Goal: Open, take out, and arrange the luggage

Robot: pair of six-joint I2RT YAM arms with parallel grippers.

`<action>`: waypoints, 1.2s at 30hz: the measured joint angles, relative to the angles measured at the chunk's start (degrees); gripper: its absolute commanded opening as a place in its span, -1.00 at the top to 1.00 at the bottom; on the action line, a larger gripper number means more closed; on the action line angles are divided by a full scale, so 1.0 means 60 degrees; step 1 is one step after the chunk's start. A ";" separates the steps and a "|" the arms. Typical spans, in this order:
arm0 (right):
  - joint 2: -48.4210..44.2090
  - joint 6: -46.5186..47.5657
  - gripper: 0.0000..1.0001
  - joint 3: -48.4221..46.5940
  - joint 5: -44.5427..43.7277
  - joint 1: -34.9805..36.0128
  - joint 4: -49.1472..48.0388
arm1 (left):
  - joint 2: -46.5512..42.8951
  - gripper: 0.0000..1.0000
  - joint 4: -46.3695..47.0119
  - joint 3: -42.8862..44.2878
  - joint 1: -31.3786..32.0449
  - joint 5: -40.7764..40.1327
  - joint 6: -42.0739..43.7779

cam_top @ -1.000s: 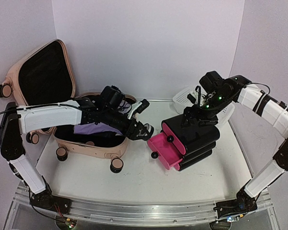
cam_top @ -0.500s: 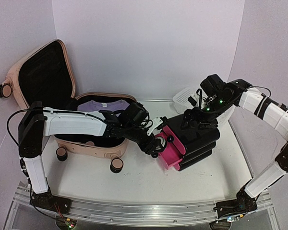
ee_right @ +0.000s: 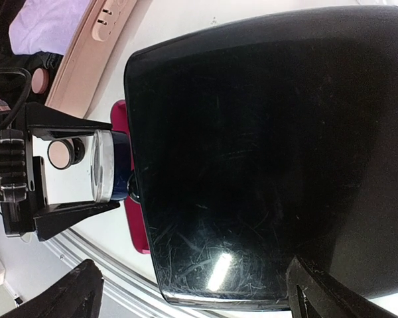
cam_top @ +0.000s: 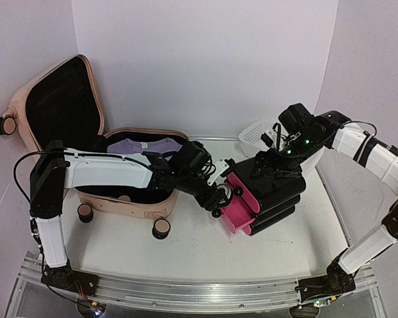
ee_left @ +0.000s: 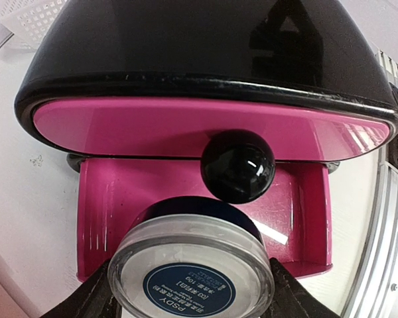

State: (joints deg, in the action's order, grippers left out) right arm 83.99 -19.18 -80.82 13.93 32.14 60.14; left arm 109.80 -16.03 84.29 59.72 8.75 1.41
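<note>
Luggage [cam_top: 126,207] sits at L rear of table, lid up, folded purple top [cam_top: 146,144] in the lower half. Your L gripper [cam_top: 222,197] is part-open, clamped on a clear-lidded jar [ee_left: 191,271] at the pulled-out pink drawer [ee_left: 119,192] of the black organiser [cam_top: 272,189]. Your R gripper [cam_top: 276,159] is spread full over the organiser top; contact unclear.

The luggage [cam_top: 119,207] lies left, drawer box [cam_top: 273,192] right, basket [cam_top: 253,138] behind, jar [ee_left: 191,281] before it.

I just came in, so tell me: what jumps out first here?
A glossy black drawer box with a hot-pink drawer pulled open sits mid-table. The left arm's jaws hold a round clear-lidded jar right at that drawer. At the left, a pale pink suitcase stands open.
</note>
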 measured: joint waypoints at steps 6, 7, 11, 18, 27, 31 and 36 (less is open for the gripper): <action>0.0000 0.0004 -0.96 0.0000 0.0011 0.0000 -0.0022 | -0.0506 0.23 0.0004 -0.0273 0.0084 0.0040 -0.0710; 0.0000 0.0004 -0.97 0.0000 0.0044 0.0000 -0.0025 | -0.0790 0.23 0.0011 -0.0419 0.0080 0.0328 -0.1016; -0.0011 -0.0044 -0.96 0.0000 0.0667 0.0000 -0.0149 | -0.1767 0.26 0.0106 -0.0659 -0.0113 0.1883 -0.2106; -0.0637 -0.1530 -0.97 0.0452 0.2896 0.0029 -0.2353 | -0.3559 0.27 0.2135 -0.1712 -0.0710 0.5093 -0.3486; -0.1104 -0.4546 -0.97 0.0933 0.4018 0.1137 -0.6328 | -0.4608 0.30 0.4685 -0.2266 -0.1515 0.7034 -0.4222; -0.1173 -0.4987 -0.96 0.0943 0.4022 0.1912 -0.7165 | -0.4539 0.33 0.5162 -0.2269 -0.1661 0.7282 -0.4575; -0.1730 -0.5289 -0.96 0.1577 0.3687 0.2226 -0.8102 | -0.4364 0.37 0.5716 -0.2310 -0.1654 0.7253 -0.4951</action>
State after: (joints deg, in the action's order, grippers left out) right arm 73.60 -50.92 -71.35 36.05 45.50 11.53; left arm 83.61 18.26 70.43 49.80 52.27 -28.29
